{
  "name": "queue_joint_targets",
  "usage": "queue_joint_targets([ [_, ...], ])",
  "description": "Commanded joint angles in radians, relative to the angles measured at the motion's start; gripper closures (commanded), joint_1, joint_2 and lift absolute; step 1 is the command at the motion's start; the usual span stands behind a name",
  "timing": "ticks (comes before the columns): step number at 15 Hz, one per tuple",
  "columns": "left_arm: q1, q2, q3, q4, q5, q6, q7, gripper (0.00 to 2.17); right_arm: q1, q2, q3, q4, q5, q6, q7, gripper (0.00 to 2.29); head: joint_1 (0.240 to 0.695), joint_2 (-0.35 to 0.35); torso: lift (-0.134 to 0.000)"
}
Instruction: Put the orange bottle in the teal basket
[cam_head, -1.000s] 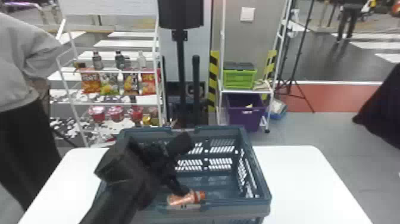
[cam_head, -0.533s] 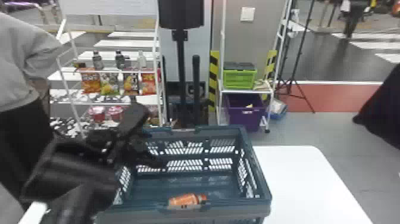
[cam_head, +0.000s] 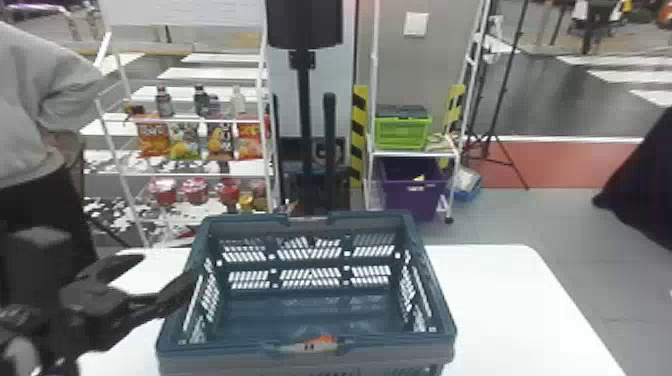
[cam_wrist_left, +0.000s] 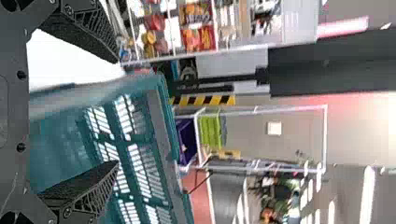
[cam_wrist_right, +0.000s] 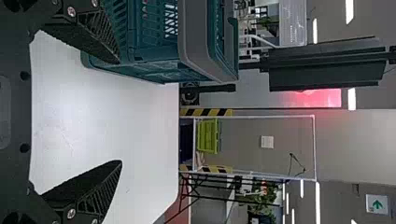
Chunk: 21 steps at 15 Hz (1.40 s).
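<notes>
Orange bottle (cam_head: 325, 342) lay in teal basket (cam_head: 400, 351), at near side. Left pincer (cam_wrist_left: 117, 112) open, empty; right pincer (cam_wrist_right: 120, 112) likewise. Placement judged complete, no step left.

Head view. Orange bottle (cam_head: 322, 344), at basket's 6 o'clock: partly hidden behind near rim; ends not clear. Teal basket (cam_head: 225, 356): lower near side cropped at 6 o'clock; a fingertip of left hand (cam_head: 167, 270) covers a bit of rim at 9. Left arm (cam_head: 20, 310) runs out of frame, 8 o'clock. Desk (cam_head: 490, 300): near edge cropped, middle under basket. Snack packets (cam_head: 202, 140), 10 o'clock: print too small. Both wrist views crop the basket.
</notes>
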Motion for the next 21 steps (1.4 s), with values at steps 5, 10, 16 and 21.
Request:
queue_joint_targets([
  [5,0.419,-0.003,0.071,-0.019,0.188,-0.597,0.194,0.14,0.003,-0.041,0.019,-0.039,-0.016,-0.003,0.002,0.13,0.499,0.000,0.000],
  [10,0.615,-0.003,-0.063,0.108,0.199,-0.922,0.383,0.14,0.003,-0.069,0.034,-0.052,-0.029,-0.009,0.006,0.12,0.499,0.000,0.000],
  [16,0.707,-0.003,-0.222,0.185,0.167,-1.084,0.558,0.14,0.013,-0.073,0.042,-0.081,-0.030,-0.025,0.016,0.12,0.499,0.000,0.000],
  [21,0.715,-0.003,-0.247,0.191,0.161,-1.069,0.604,0.14,0.016,-0.069,0.047,-0.089,-0.029,-0.028,0.016,0.12,0.499,0.000,0.000],
])
